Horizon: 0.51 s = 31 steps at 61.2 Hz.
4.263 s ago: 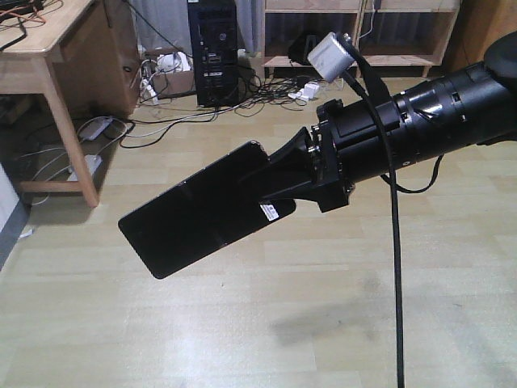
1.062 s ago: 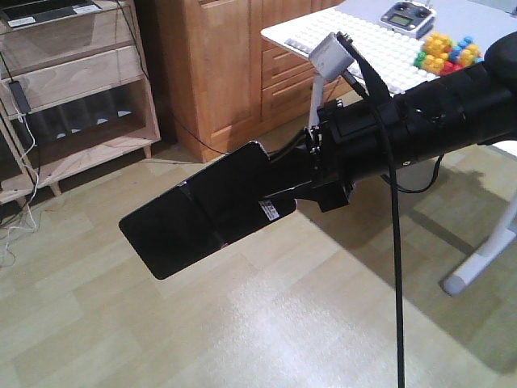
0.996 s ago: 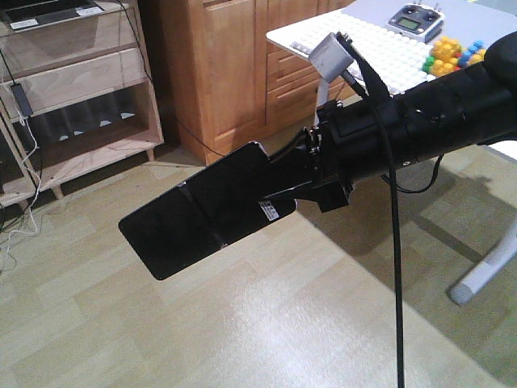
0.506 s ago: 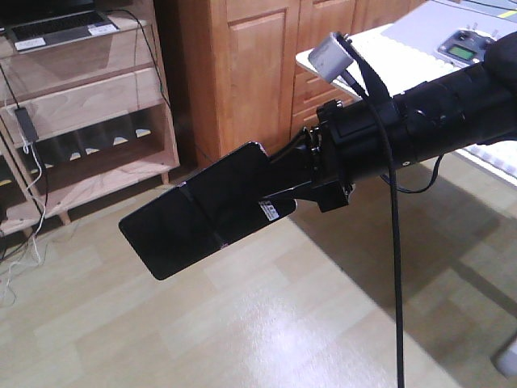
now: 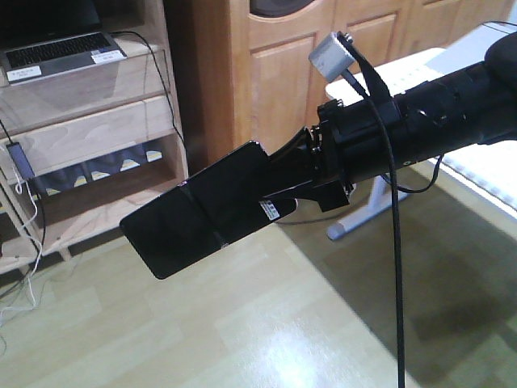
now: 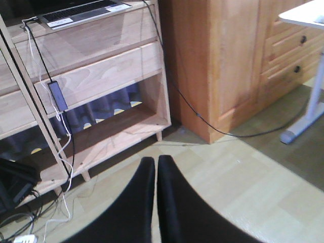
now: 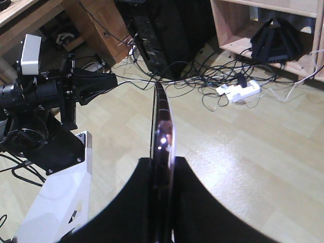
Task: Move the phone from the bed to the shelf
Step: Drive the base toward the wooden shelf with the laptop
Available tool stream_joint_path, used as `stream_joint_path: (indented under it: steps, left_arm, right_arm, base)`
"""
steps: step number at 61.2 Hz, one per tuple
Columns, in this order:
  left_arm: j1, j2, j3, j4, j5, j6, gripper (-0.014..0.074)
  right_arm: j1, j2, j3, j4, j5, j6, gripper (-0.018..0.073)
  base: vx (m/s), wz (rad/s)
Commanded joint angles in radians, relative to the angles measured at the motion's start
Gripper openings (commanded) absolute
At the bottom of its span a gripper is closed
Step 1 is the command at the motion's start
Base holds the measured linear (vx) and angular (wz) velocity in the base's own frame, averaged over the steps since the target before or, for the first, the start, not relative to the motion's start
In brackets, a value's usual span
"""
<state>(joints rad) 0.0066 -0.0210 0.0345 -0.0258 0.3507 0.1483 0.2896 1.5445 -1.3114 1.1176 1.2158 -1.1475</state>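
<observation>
The light natural-wood shelving unit of thick pale planks (image 5: 97, 133) fills the left of my front view. A grey laptop (image 5: 56, 52) lies on its upper board, and a black power adapter hangs below it.

My right gripper (image 5: 212, 212) is clamped on the slim black smartphone with the glossy screen (image 5: 157, 234), high above the floor and well apart from the shelving. The right wrist view shows the phone edge-on, pinched across its two flat faces. My left gripper (image 6: 154, 167) has its fingers pressed together on nothing.

I judge the phone to be light and rigid, but slick and breakable. The hold sits at the end near the small white sticker (image 5: 269, 212), so most of the body overhangs. I'd avoid jolts and release it low and flat.
</observation>
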Motion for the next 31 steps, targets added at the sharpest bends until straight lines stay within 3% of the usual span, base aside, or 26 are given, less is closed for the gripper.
stream_joint_path:
  steps: [1,31]
  left_arm:
    - [-0.006,-0.004,-0.023,-0.009,-0.073,-0.006,0.0001]
    - [-0.006,-0.004,-0.023,-0.009,-0.073,-0.006,0.0001]
  right_arm:
    - [-0.002,-0.044,-0.028,0.086,0.07,-0.009,-0.0002]
    - [-0.002,-0.044,-0.028,0.086,0.068,-0.009,-0.0002]
  base:
    - [0.42,0.14]
    - [0.43,0.23]
